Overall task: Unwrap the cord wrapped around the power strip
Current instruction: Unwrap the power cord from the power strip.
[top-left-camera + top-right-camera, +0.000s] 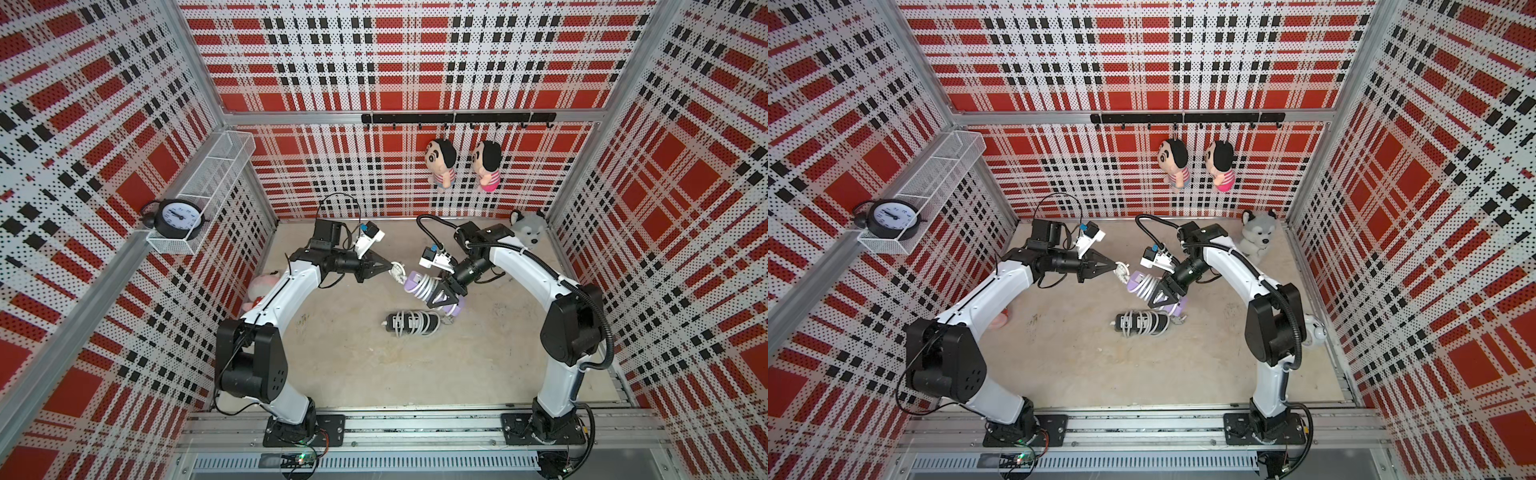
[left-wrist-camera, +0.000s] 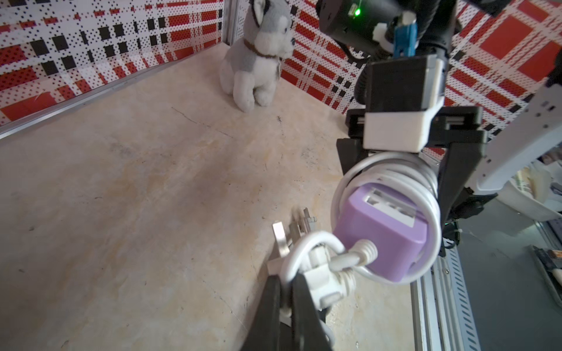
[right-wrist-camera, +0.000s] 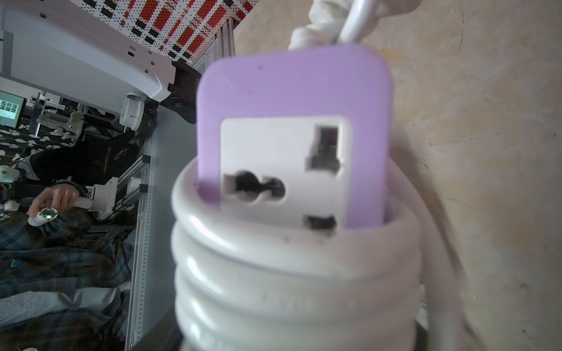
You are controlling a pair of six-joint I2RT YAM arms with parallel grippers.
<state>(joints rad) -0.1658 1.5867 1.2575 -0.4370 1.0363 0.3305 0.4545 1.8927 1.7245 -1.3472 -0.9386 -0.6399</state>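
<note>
A purple power strip (image 1: 411, 279) (image 1: 1135, 281) hangs above the floor, with a white cord (image 1: 427, 286) (image 1: 1147, 286) coiled round its middle. My right gripper (image 1: 441, 297) (image 1: 1161, 297) is shut across the coiled part. In the right wrist view the strip (image 3: 292, 91) and the cord's coils (image 3: 289, 273) fill the picture and hide the fingers. My left gripper (image 1: 390, 266) (image 1: 1116, 268) (image 2: 287, 273) is shut on the cord's free end, right at the white plug (image 2: 322, 273). The plug sits close beside the strip's near end (image 2: 386, 243). A short loop of cord (image 2: 343, 261) joins them.
A black power strip (image 1: 411, 323) (image 1: 1142, 323) wrapped in white cord lies on the floor just below the held one. A grey husky plush (image 1: 528, 230) (image 2: 255, 60) sits in the back right corner. A pink plush (image 1: 259, 291) lies by the left wall. Two dolls (image 1: 440, 162) hang on the back wall.
</note>
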